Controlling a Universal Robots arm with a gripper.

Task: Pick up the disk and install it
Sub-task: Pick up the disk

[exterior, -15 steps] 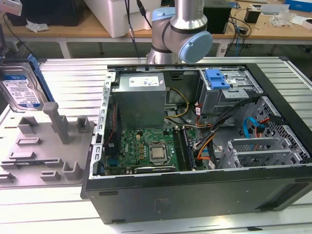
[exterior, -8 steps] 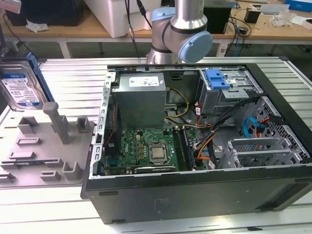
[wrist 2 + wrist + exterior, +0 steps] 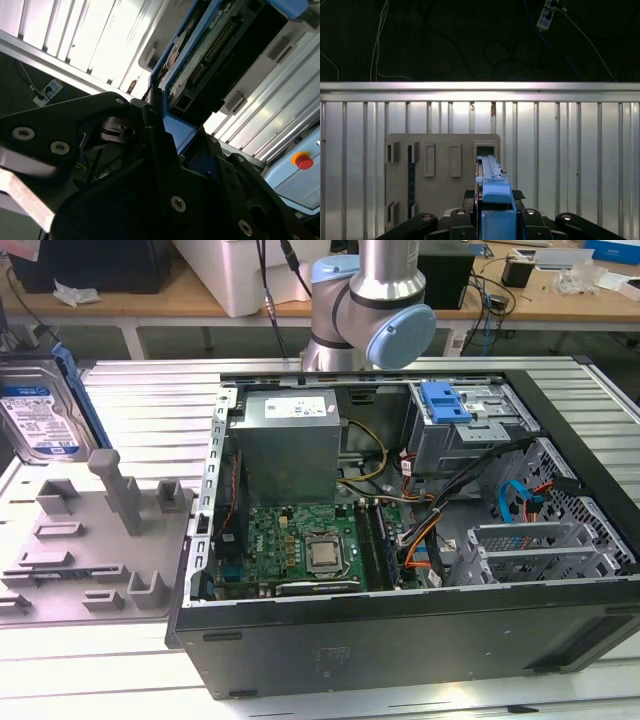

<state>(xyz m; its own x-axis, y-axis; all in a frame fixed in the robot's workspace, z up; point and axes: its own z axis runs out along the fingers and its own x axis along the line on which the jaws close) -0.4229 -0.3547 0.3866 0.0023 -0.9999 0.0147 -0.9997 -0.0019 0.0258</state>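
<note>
— So, what do we have around the disk (image 3: pixel 40 412)?
— Well, we see it standing on edge at the exterior view's left, over the far end of one gray fixture (image 3: pixel 90 540) that carries one tall post (image 3: pixel 112 480). Toward the exterior view's right, one open computer case (image 3: pixel 400 640) lies on the slatted table (image 3: pixel 150 390).
— And between the disk and the drive cage (image 3: pixel 470 430)?
— We count one power supply (image 3: pixel 290 440) and one motherboard (image 3: pixel 290 540) with one processor socket (image 3: pixel 325 555). A tangle of cables (image 3: pixel 440 510) runs beside the cage. One blue tab (image 3: pixel 445 400) sits on top of the cage.
— The gripper (image 3: pixel 494 196)?
— In both wrist views we see its black fingers (image 3: pixel 159 145) drawn in tight against the disk's blue carrier, with nothing else between them. We also spot one red button (image 3: pixel 302 161) in the second wrist view.
</note>
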